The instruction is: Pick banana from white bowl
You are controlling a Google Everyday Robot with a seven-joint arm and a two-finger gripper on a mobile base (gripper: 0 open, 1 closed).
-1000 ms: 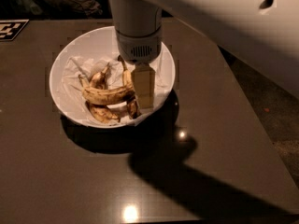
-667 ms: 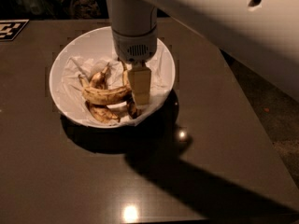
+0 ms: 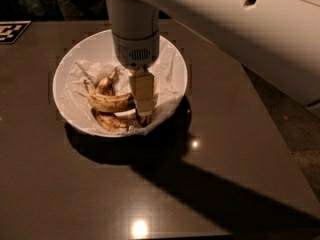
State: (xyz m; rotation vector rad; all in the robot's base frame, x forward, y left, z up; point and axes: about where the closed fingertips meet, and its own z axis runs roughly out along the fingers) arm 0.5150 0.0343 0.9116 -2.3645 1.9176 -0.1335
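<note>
The banana [image 3: 110, 102] lies across the paper-lined white bowl [image 3: 60, 84] on the dark worktop [image 3: 100, 184], between two shorter brown bananas [image 3: 111, 122]. The claw [image 3: 143, 115] reaches down at its right-hand end; whether it grips cannot be told.

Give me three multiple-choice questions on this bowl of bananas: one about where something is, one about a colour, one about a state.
1. Where is the robot's tool relative to the large round white bowl?
A. raised high above it
B. down inside it, at the right end of the long speckled yellow banana
C. outside its left rim

2. What colour is the glossy table?
A. dark brown
B. white
C. green

3. How is the long banana?
A. lifted clear of the bowl
B. lying on the table
C. lying in the bowl on crumpled white paper

Answers: B, the tool's tip sits within the rim beside the banana; A, the surface around the bowl is dark brown; C, it rests among shorter bananas on the paper.
</note>
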